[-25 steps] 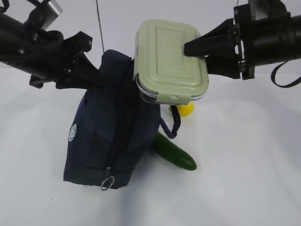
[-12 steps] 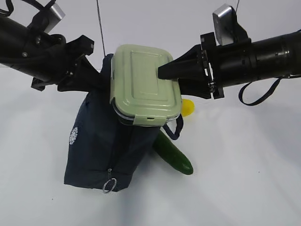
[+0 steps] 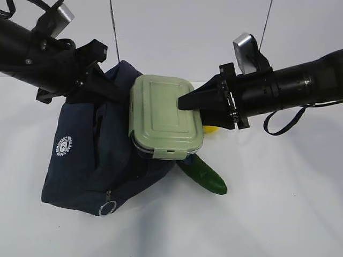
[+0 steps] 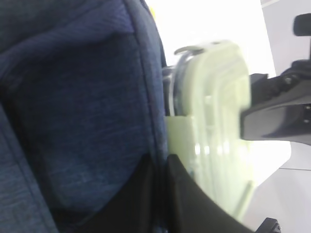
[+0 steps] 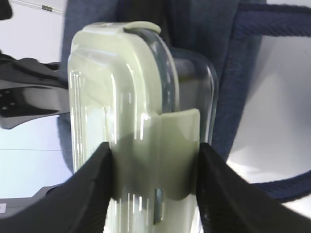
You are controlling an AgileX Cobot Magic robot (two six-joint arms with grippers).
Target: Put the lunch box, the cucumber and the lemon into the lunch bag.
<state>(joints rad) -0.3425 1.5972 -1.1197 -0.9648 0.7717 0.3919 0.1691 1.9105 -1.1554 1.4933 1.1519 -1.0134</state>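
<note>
Lunch bag (image 3: 102, 160): I am holding its upper edge up with the left gripper (image 3: 102, 85), fingers pinching the fabric, so the mouth is staying open.
Lunch box (image 3: 166, 116): I am carrying it in the right gripper (image 5: 153, 187), fingers clamped across lid and base, just over the bag's opening and not yet inside.
Cucumber (image 3: 206, 174): lying on the table beside the bag, waiting.
Lemon (image 3: 210, 129): sitting mostly hidden behind the box.
</note>
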